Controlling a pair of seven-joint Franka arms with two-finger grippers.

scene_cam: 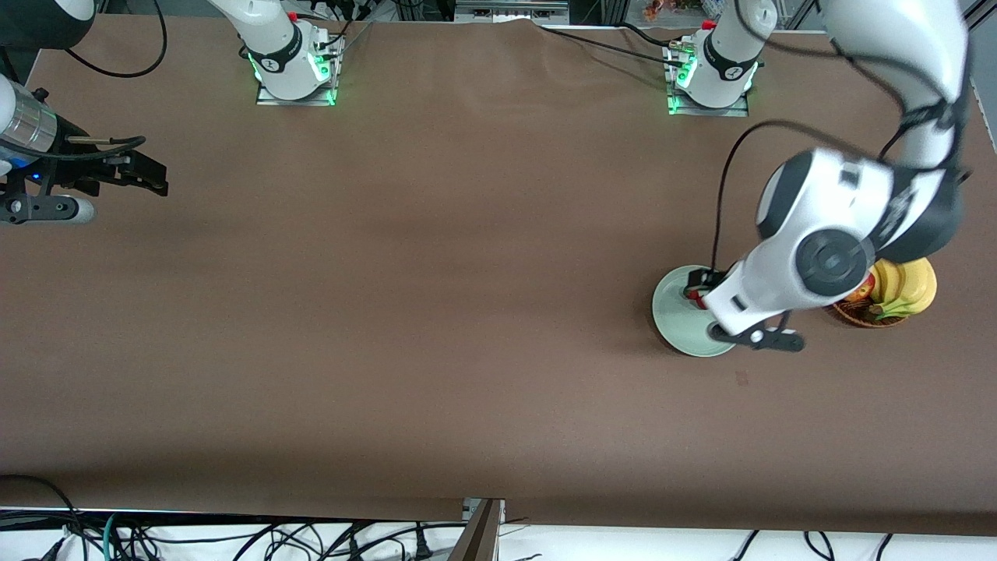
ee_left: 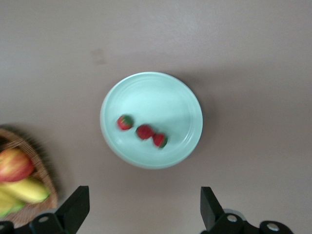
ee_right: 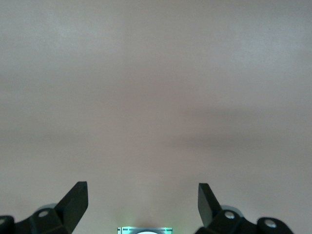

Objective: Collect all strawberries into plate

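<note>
Three small red strawberries [ee_left: 125, 122] [ee_left: 145, 131] [ee_left: 160, 140] lie in a row inside the pale mint-green plate [ee_left: 161, 95]. The plate [scene_cam: 676, 315] sits toward the left arm's end of the table, beside the basket. One strawberry [scene_cam: 695, 297] shows there under the arm. My left gripper [ee_left: 145, 209] [scene_cam: 699, 285] hangs above the plate, open, with nothing between its fingers. My right gripper [scene_cam: 148, 175] [ee_right: 143, 207] waits open over bare table at the right arm's end.
A brown wicker basket [scene_cam: 864, 318] [ee_left: 29, 207] stands beside the plate, holding yellow bananas [scene_cam: 907, 288] and a red-yellow apple [ee_left: 14, 163]. The left arm's forearm [scene_cam: 826, 249] covers part of the plate and basket. Brown tabletop [scene_cam: 436, 273] stretches between the arms.
</note>
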